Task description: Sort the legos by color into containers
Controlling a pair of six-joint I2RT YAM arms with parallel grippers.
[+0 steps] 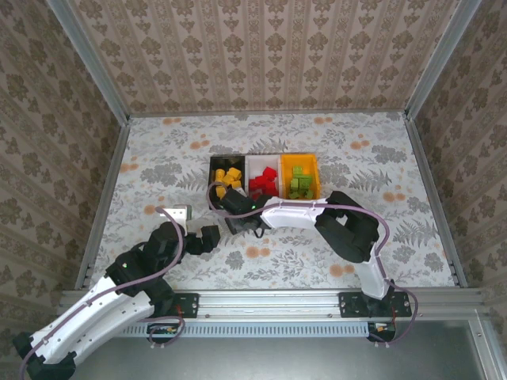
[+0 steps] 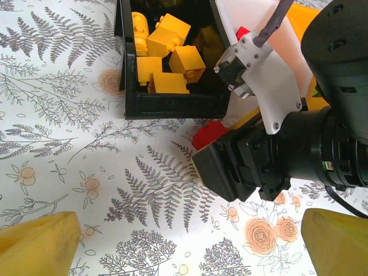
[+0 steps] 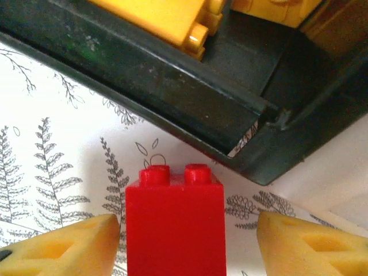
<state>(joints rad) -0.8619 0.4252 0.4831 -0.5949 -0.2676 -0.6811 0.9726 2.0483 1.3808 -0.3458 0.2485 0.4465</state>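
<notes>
Fern-print tabletop (image 1: 158, 158), red lego (image 3: 174, 230) between fingers (image 3: 57, 247)

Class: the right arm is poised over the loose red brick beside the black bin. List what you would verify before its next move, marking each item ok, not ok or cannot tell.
1. Red brick sits between the jaws of the right gripper: ok.
2. Jaws closed on the brick: not ok, a gap shows on each side.
3. Brick free of the black bin: ok, it stands on the table just outside the bin's corner.
4. White bin is the right target: ok, it holds the other red bricks.
5. Left gripper off the route to that bin: ok, it is open and on the near-left side.
</notes>
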